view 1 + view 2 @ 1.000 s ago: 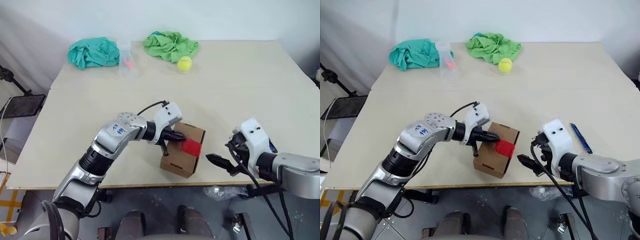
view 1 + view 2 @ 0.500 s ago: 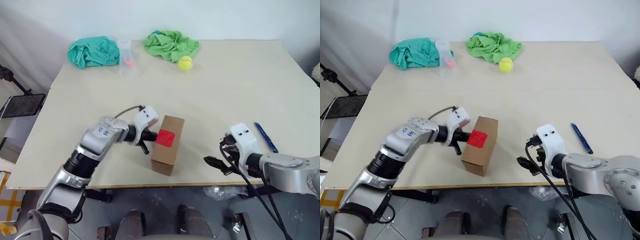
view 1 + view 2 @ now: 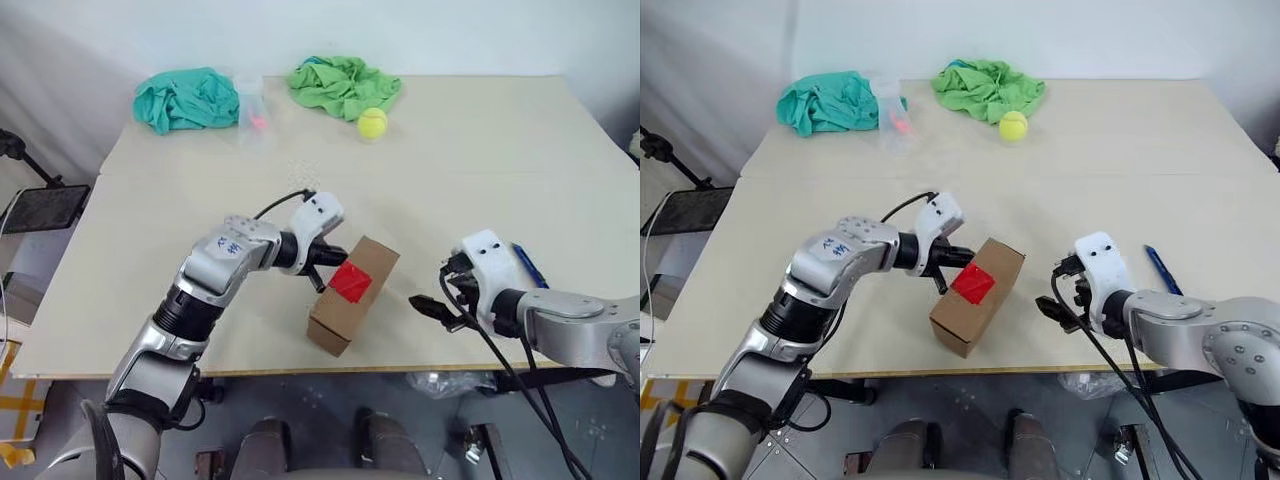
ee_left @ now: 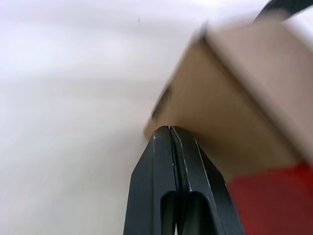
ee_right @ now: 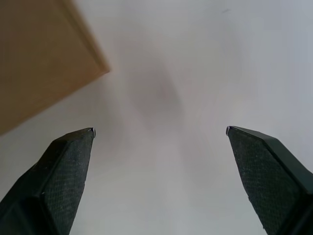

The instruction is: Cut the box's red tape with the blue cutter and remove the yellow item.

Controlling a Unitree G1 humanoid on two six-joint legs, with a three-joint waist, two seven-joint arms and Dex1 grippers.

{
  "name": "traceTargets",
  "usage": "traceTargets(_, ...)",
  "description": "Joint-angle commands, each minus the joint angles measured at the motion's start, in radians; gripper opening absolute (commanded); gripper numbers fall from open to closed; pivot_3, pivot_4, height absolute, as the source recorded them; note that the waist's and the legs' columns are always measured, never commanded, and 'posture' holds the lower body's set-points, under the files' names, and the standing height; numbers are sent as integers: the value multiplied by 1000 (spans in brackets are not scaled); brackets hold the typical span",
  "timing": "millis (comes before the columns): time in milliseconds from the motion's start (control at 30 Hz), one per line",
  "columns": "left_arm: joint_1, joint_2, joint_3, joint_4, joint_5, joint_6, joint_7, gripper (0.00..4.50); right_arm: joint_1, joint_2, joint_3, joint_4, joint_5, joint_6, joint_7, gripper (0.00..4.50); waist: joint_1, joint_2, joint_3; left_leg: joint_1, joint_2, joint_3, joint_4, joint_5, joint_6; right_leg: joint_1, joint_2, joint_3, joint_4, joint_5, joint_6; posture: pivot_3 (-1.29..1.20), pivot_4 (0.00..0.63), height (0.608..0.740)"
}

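- Nudging the box [image 3: 349, 296]: left gripper [image 3: 333, 256], fingers pressed together, touches the carton's edge at 10 o'clock of the red tape [image 3: 351, 281], likely orienting the seam.
- Right gripper [image 3: 428, 307], fingers spread and empty, hovers at the carton's 3 o'clock over the counter [image 3: 450, 170].
- Blue cutter [image 3: 528, 265] lies unpicked, further toward 3 o'clock.
- Yellow item: presumably inside.

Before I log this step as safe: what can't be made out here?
- Yellow item: no view shows inside the closed brown cardboard box.
- Slim blue cutter: in the left eye view, the right arm's white wrist hides its near end.
- Shut left gripper: touching the red tape patch or just short is unclear.
- Clear cup: its pink contents are too small to identify.
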Motion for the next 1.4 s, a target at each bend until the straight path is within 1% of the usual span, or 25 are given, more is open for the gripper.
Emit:
traceTargets(33, -38, -9, 31, -54, -35, 26, -11, 0, 4, -53, -79, -8, 14, 4, 17, 4486, -1, 0, 0, 0, 0, 0, 0, 0, 0, 0, 0, 0, 0, 0, 0, 0, 150, 740)
traceTargets(100, -51, -16, 35, -71, -54, 44, -23, 0, 18, -86, -116, -11, 23, 8, 32, 4486, -1, 0, 0, 0, 0, 0, 0, 0, 0, 0, 0, 0, 1, 0, 0, 0, 150, 740)
traceTargets(167, -54, -25, 27, -91, -68, 52, -27, 0, 21, -115, -150, -23, 30, 3, 45, 4114, -1, 0, 0, 0, 0, 0, 0, 0, 0, 0, 0, 0, 1, 0, 0, 0, 150, 740)
traceTargets(200, -53, -30, 25, -96, -71, 53, -25, 0, 12, -130, -158, -34, 35, 0, 56, 3860, -1, 0, 0, 0, 0, 0, 0, 0, 0, 0, 0, 0, 1, 0, 0, 0, 150, 740)
traceTargets(233, -49, -32, 23, -98, -72, 52, -21, 0, -4, -143, -159, -41, 43, -3, 62, 3543, -1, 0, 0, 0, 0, 0, 0, 0, 0, 0, 0, 0, 1, 0, 0, 0, 150, 740)
traceTargets(267, -45, -33, 23, -92, -65, 46, -14, 0, -31, -150, -151, -39, 50, -6, 64, 3113, -1, 0, 0, 0, 0, 0, 0, 0, 0, 0, 0, 0, 1, 0, 0, 0, 150, 740)
traceTargets(367, -37, -25, 39, -35, -26, 11, 23, 0, -161, -140, -100, -21, 42, -14, 52, 2077, -6, 0, 0, 1, 0, 1, 0, 0, 0, 0, 0, 1, 0, 0, 0, 0, 150, 740)
traceTargets(433, -30, -1, 43, 25, 8, -31, 39, 0, -289, -94, -17, 19, 14, 11, 54, 1355, -12, 0, 0, 3, 0, 1, 0, 1, 0, 0, 1, 2, 1, 0, 0, 0, 150, 740)
traceTargets(500, -5, 34, 22, 63, 44, -82, 38, 0, -412, -9, 81, 62, -28, 40, 67, 684, -20, 0, 0, 3, 1, 1, 0, 2, 1, 0, 2, 2, 2, 0, -2, 0, 150, 740)
traceTargets(567, 8, 47, 11, 89, 66, -115, 40, 0, -480, 55, 141, 90, -70, 64, 101, 24, -19, 0, 0, 3, 2, 1, 0, 2, 1, -1, 3, 2, 3, 0, -3, 0, 150, 740)
traceTargets(667, 23, 46, 14, 128, 94, -146, 57, 0, -542, 141, 219, 135, -167, 84, 172, 24, -9, 0, 0, 1, 2, 1, -1, 3, 1, -2, 2, 1, 4, 0, -3, 0, 150, 740)
traceTargets(767, 54, 43, 13, 118, 107, -154, 65, 0, -594, 228, 329, 199, -318, 68, 277, 24, -3, 1, 0, -1, 2, 1, 0, 3, 1, -2, 2, 1, 4, 1, -1, 0, 150, 740)
traceTargets(867, 65, 29, 15, 107, 110, -153, 71, 0, -624, 285, 395, 258, -444, 46, 377, 24, -2, 0, 0, -3, 1, 2, 0, 3, 0, -2, 1, 0, 2, 1, -1, 0, 150, 740)
traceTargets(933, 77, 22, 22, 85, 108, -143, 82, 0, -638, 310, 429, 269, -495, 50, 452, 24, -3, 0, 0, -3, 0, 3, 0, 3, 0, -2, 0, -1, 1, 1, -1, 0, 150, 740)
traceTargets(1000, 82, 18, 28, 77, 108, -138, 89, 0, -641, 306, 432, 246, -516, 78, 515, 24, -4, 0, 0, -3, 0, 4, 0, 3, 0, -3, -1, -3, 1, 2, 0, 0, 150, 740)
traceTargets(1133, 95, 19, 32, 58, 107, -134, 95, 0, -629, 243, 372, 145, -503, 152, 606, 24, -3, 0, 0, -3, 1, 4, 0, 3, 0, -3, -1, -4, 2, 2, 0, 0, 150, 740)
traceTargets(1267, 95, 13, 27, 57, 108, -135, 97, 0, -616, 185, 317, 75, -516, 206, 652, 24, -4, 0, 0, -2, 1, 4, 0, 3, 0, -2, -1, -4, 2, 2, 0, 0, 150, 740)
traceTargets(1333, 94, 9, 23, 60, 108, -137, 97, 0, -611, 175, 299, 56, -527, 223, 663, 24, -4, 0, 0, -1, 1, 4, 0, 3, 0, -2, -1, -4, 3, 2, 0, 0, 150, 740)
traceTargets(1400, 90, 2, 8, 67, 109, -143, 85, 0, -622, 147, 239, 42, -531, 272, 656, 24, -4, 0, 0, -1, 1, 4, 0, 3, 0, -2, -1, -4, 4, 2, 0, 0, 150, 740)
